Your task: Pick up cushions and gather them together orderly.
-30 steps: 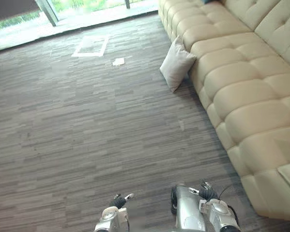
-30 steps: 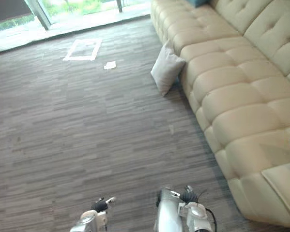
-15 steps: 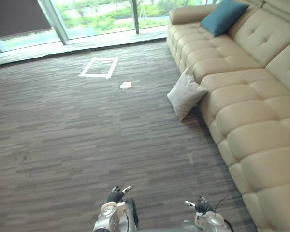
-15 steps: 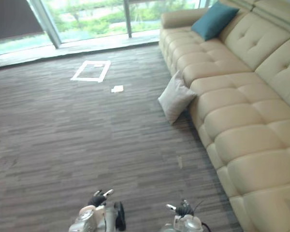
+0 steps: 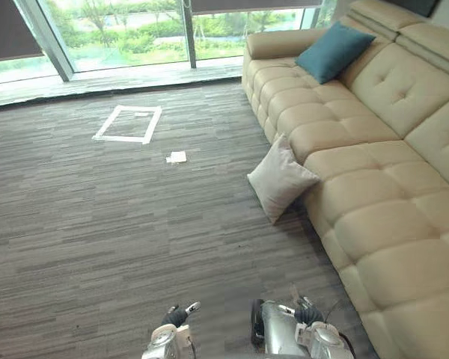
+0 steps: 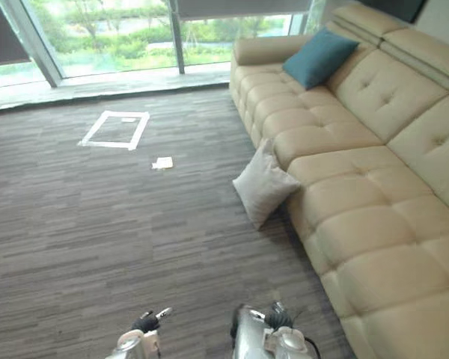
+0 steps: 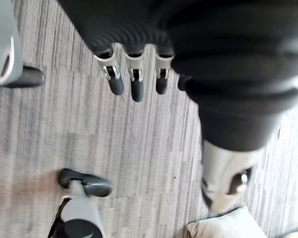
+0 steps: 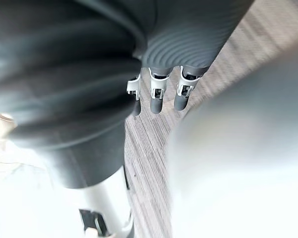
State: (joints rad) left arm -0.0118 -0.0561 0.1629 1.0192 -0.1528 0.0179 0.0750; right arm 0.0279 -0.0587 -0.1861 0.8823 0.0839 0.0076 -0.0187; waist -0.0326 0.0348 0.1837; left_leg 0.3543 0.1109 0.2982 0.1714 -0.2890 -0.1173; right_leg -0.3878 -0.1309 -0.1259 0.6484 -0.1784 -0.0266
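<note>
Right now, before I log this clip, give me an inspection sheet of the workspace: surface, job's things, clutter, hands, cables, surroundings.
Surface: grey striped carpet.
Job's things: light grey cushion on the floor, leaning against the front of the sofa; teal cushion on the sofa's far end, against the backrest.
Clutter: small white paper scrap on the carpet; white tape rectangle beyond it, nearer the windows.
Hands: left hand open, holding nothing; right hand open, holding nothing; both apart from the cushions.
Cables: thin black cable at the right wrist.
Surroundings: beige tufted sofa along the robot's right; tall windows at the far side.
</note>
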